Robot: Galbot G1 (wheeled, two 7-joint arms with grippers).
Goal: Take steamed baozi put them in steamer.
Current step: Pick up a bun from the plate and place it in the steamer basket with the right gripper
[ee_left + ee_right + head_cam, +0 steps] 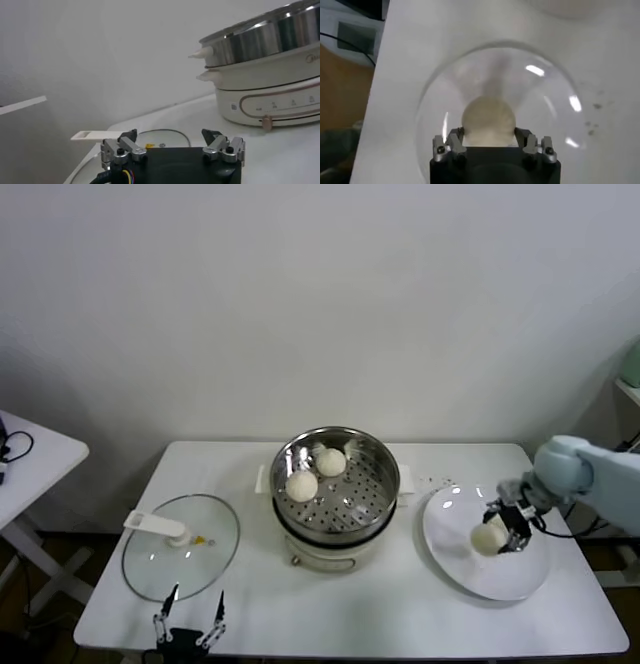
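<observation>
The steel steamer [386, 474] sits on its cream cooker base [330, 552] at the table's middle. Two baozi [301, 485] [330, 461] lie in it on its far left side. My right gripper [503, 529] is over the white plate [500, 582] at the right, shut on a third baozi [488, 538]. In the right wrist view its fingers [454, 136] press both sides of that baozi [488, 119], just above the plate [550, 95]. My left gripper [188, 624] is open and empty at the table's front left edge. In its wrist view [172, 136] the steamer [265, 37] stands farther off.
The glass lid [180, 549] with its white handle lies flat at the table's left, just beyond the left gripper, and shows in the left wrist view [160, 135]. A second white table [30, 459] stands at the far left. A shelf edge [628, 384] shows at the right.
</observation>
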